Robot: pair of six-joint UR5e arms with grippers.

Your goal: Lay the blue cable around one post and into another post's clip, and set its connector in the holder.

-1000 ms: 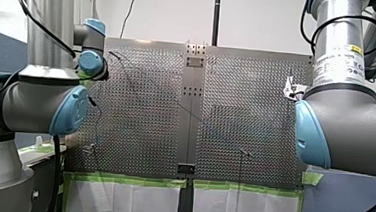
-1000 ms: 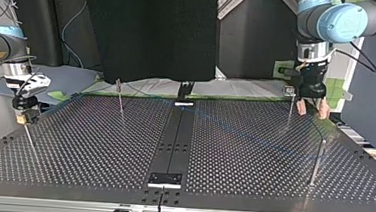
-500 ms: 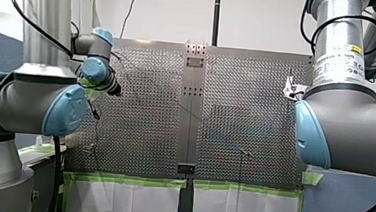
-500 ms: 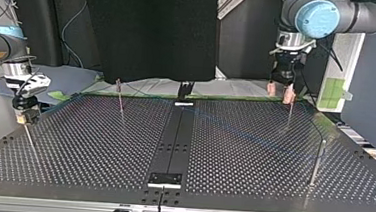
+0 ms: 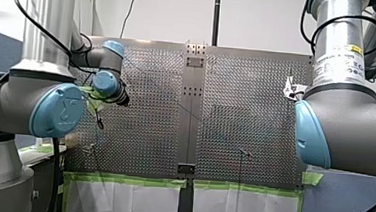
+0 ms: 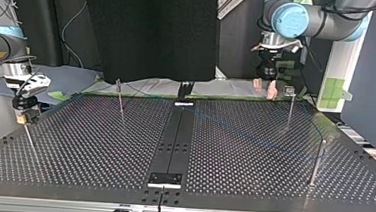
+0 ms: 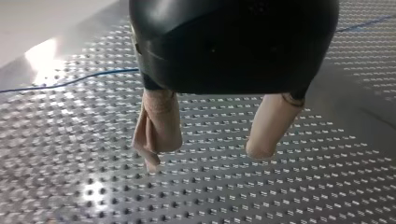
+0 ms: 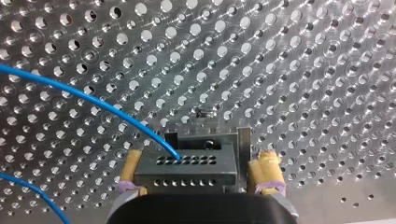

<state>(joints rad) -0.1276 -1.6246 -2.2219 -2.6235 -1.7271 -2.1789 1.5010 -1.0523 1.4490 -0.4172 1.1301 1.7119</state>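
The thin blue cable [image 8: 93, 100] runs over the perforated plate into a dark connector block [image 8: 187, 169] that sits against a metal holder [image 8: 243, 140]. My right gripper [image 8: 198, 158] stands open, one yellow-padded finger [image 8: 131, 168] on each side of that block; in the top view the right gripper [image 6: 24, 117] is at the left edge beside a thin post [image 6: 29, 137]. The cable [image 6: 234, 133] shows faintly across the table. My left gripper [image 6: 265, 88] hangs open at the far edge near a clip-topped post [image 6: 289, 110]. The left gripper [image 7: 205, 156] has beige pads with nothing between them.
Two more thin posts stand on the plate, one at the back left [image 6: 121, 99] and one near the right edge [image 6: 316, 162] in the top view. A black rail [image 6: 173, 145] divides the table down the middle. Green tape lines the table's edge [image 5: 130, 180].
My left arm has swung leftward in the top view, from beside the right posts to the far edge, staying open. The right arm has not moved.
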